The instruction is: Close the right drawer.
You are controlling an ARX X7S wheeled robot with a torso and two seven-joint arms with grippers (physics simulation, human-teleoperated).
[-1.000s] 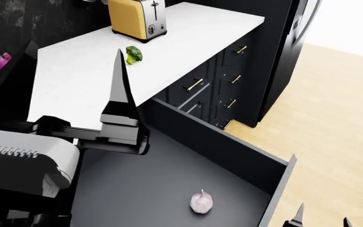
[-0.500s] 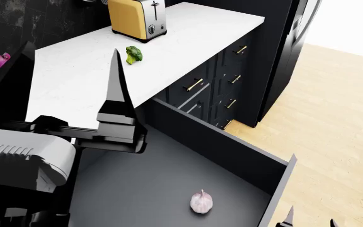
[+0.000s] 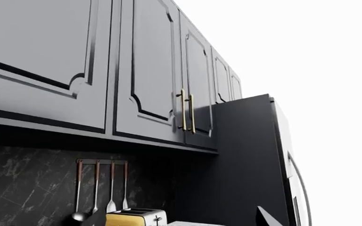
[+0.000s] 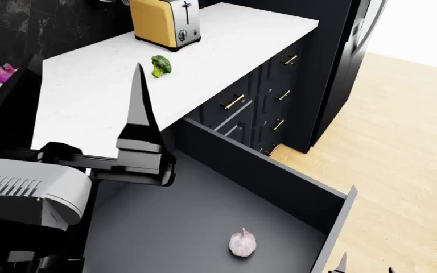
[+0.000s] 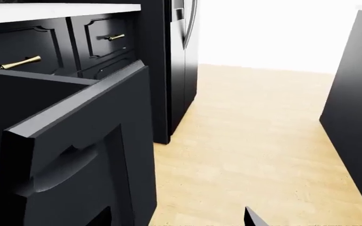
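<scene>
Drawer [image 4: 203, 227] stands pulled far out from under the counter [image 4: 196, 62], garlic [image 4: 242, 242] inside, its front running crosswise just beside the right gripper [image 4: 364, 265] — the nearer one, jaws wide open, empty — left gripper [image 4: 82, 108] wide open above.

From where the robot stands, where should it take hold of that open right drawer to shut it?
On the front panel of the right drawer, from the floor side. The drawer stands pulled far out, its flat front facing away from the cabinet, so the right gripper, already near that front's corner, can likely just press it inward; gripping seems unneeded.
</scene>
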